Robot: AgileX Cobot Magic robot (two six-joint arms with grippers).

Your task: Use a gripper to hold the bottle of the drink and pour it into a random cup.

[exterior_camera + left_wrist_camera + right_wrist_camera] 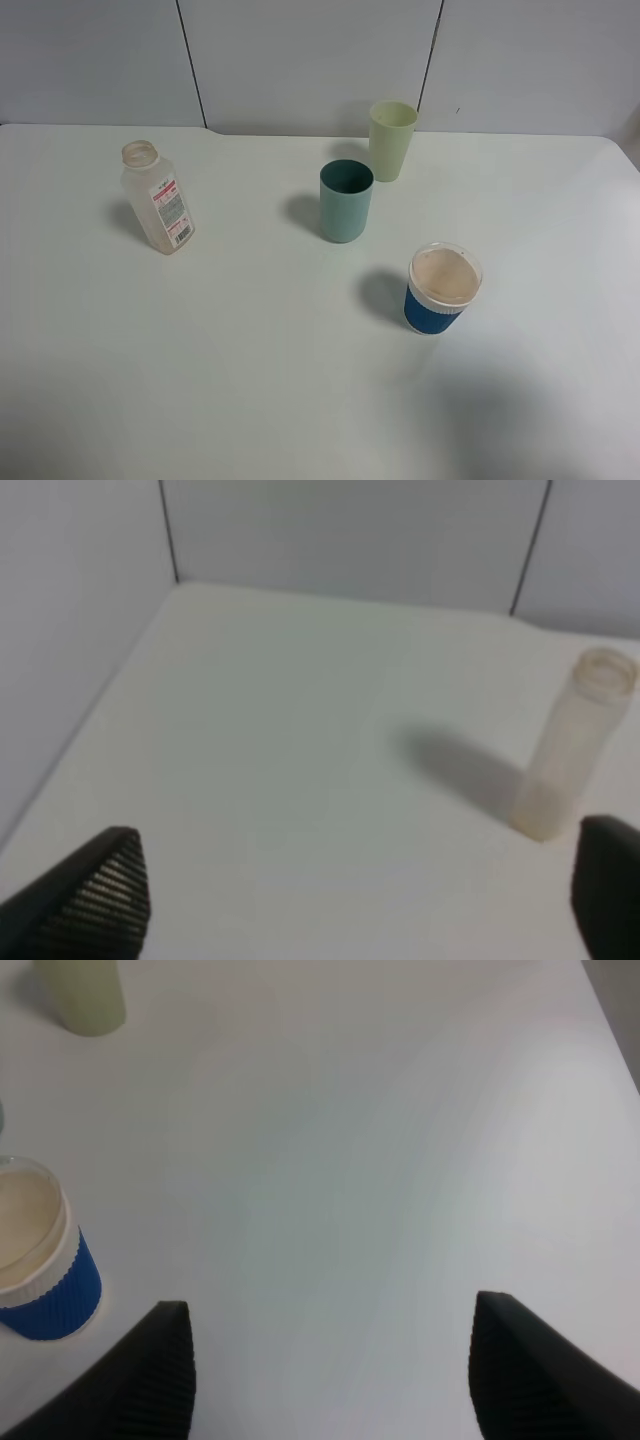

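Left wrist view: bottle [573, 748] upright, ahead, toward one finger of left hand [365, 900]; both hands spread, empty; left nearer.

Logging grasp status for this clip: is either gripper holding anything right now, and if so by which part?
Nothing is held. The left gripper and right gripper are both open over bare table; the bottle stands untouched, clear of both.
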